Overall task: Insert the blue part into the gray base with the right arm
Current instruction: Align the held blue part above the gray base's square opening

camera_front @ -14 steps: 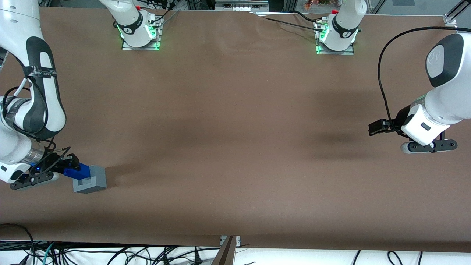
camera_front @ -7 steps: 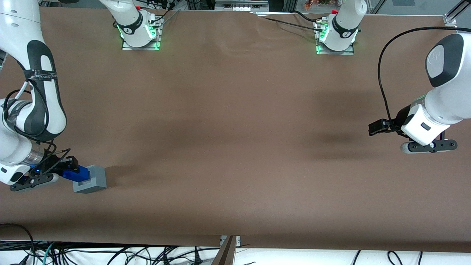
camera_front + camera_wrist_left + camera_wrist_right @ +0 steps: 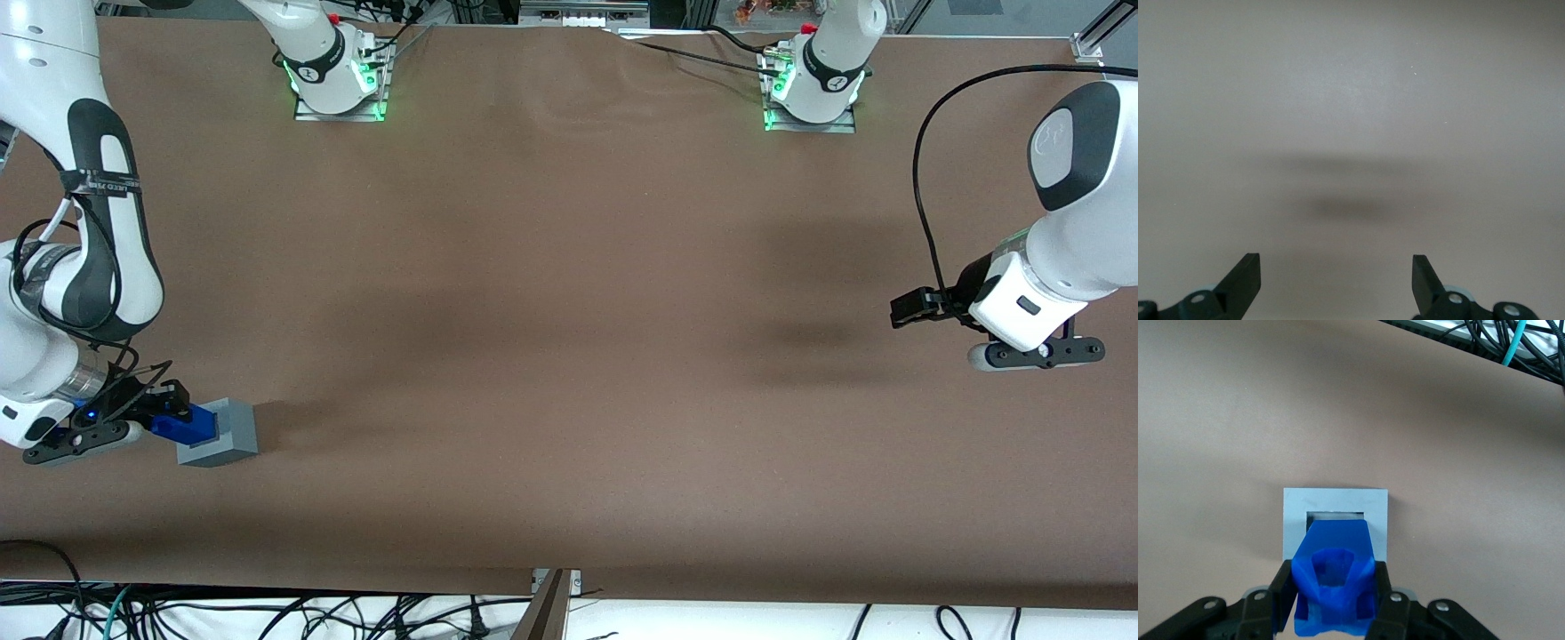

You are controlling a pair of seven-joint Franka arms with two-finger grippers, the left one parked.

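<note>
Gripper [image 3: 1333, 603]: clamped on the blue part [image 3: 1334, 577], one black finger [image 3: 1283, 593] pressed to each flank of it. The front view shows the same gripper [image 3: 164, 404] low at the working arm's end of the table, with the blue part [image 3: 188, 427] projecting from it toward 3 o'clock.

Blue part: held over the gray base [image 3: 1335, 520]. In the wrist view its leading end reaches almost to the far edge of the square recess [image 3: 1335, 517], of which only a narrow strip at 12 o'clock remains uncovered. Whether the part's lower end has entered the recess cannot be told from either view.

Gray base: stands on the brown table [image 3: 569, 356], touching nothing else but the part. In the front view the gray base [image 3: 227, 436] lies just at 3 o'clock of the gripper, farther from the camera than the right arm [image 3: 80, 258] that bends down to it.

Step in hand, as judged: final alignment or early seating of the part over the recess; insertion is not confirmed.

Next move, as judged: square the part's sides with the recess walls, shift it a little toward the uncovered strip if it is short of centre, press straight down until it seats, then release. A skewed entry risks jamming or pushing the unsecured base along the table.
</note>
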